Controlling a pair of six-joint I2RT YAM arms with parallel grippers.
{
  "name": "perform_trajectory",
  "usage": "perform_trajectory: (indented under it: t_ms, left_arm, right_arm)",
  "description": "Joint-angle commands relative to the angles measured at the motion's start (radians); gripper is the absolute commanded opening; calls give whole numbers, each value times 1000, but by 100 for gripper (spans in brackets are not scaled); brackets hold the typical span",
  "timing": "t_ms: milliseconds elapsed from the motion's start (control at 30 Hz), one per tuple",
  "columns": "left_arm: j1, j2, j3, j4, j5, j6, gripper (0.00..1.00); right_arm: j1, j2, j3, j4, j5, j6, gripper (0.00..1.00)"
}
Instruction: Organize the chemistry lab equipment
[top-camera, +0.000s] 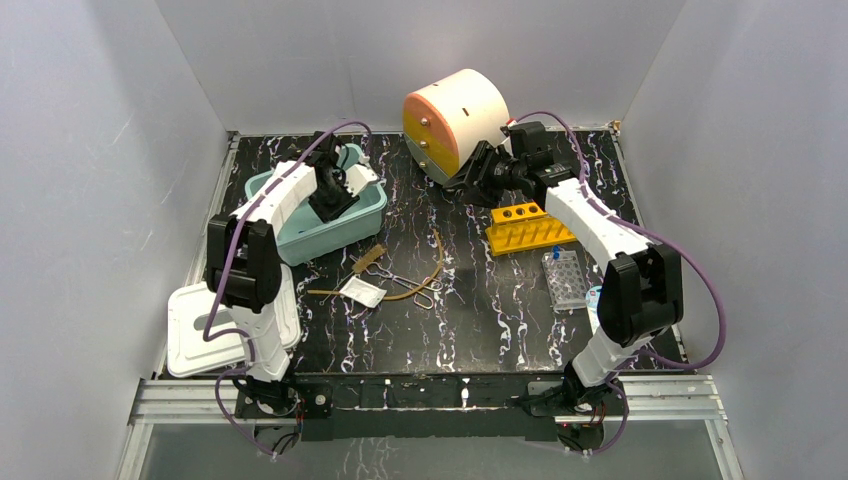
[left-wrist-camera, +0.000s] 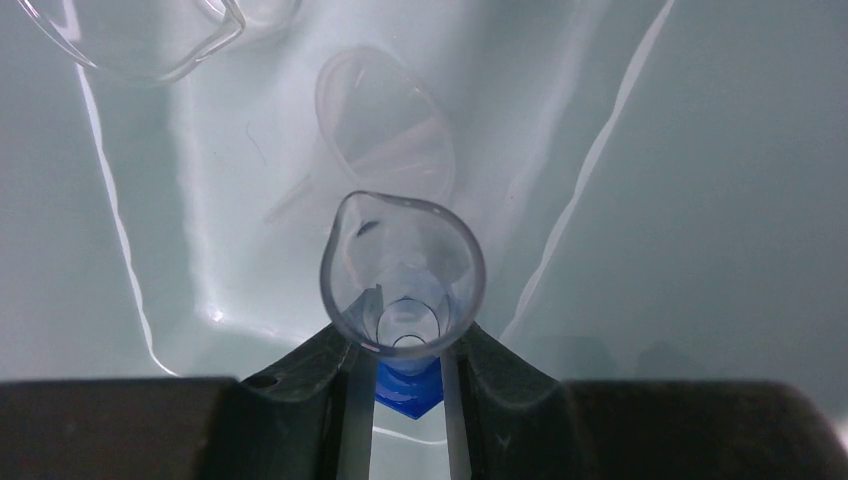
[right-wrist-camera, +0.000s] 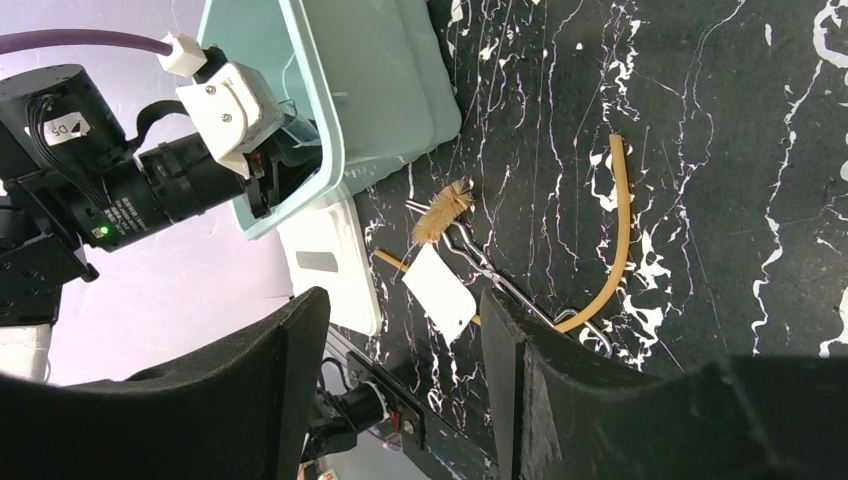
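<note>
l hand (top-camera: 342, 188) in bin (top-camera: 292, 250), r hand (top-camera: 478, 170) by drum (top-camera: 462, 112).

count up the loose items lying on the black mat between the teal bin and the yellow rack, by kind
brush: 1
forceps: 1
white packet: 1
tan tubing: 1
total: 4

Two arms are catalogued, the left arm (top-camera: 272, 197) and the right arm (top-camera: 590, 215), each built of white moulded shells joined by black cylindrical joints. Each is seated on a black base (top-camera: 268, 393). A purple cable (top-camera: 229, 262) is looped along each arm, and on the left wrist it is ended in a white plug (right-wrist-camera: 185, 52). That wrist is formed of a black motor housing (right-wrist-camera: 130, 200) marked with small white lettering and a green light, and is capped by a white bracket (right-wrist-camera: 228, 105). The right arm's fingers (right-wrist-camera: 290, 400) are matte black, broad and wedge-shaped.
</note>
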Motion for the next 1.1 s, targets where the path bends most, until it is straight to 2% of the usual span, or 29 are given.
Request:
perform_trajectory:
  t_ms: [0, 100, 167, 467, 600, 733, 867, 1067]
  left_arm:
    - [8, 4, 25, -12, 32, 22, 9]
    - [8, 13, 44, 2, 56, 12, 26]
    - [8, 19, 48, 10, 56, 14, 32]
    - [16, 14, 92, 4, 115, -3, 39]
    - [24, -12, 169, -23, 155, -32, 46]
    - [29, -63, 224, -24, 216, -86, 57]
    - [29, -138, 194, 15, 283, -144, 61]
    - [29, -276, 27, 196, 315, -363, 61]
  right_arm:
    - [-5, 15, 52, 49, -23, -2, 65]
    - [-5, 21, 51, 63, -24, 0, 65]
    - [-5, 26, 51, 72, -23, 5, 65]
    - [-5, 35, 51, 86, -14, 12, 65]
    - [-4, 35, 62, 63, 10, -26, 66]
    - [6, 29, 65, 24, 60, -73, 68]
    - [31, 15, 55, 11, 94, -90, 68]
    - [63, -32, 3, 29, 130, -79, 68]
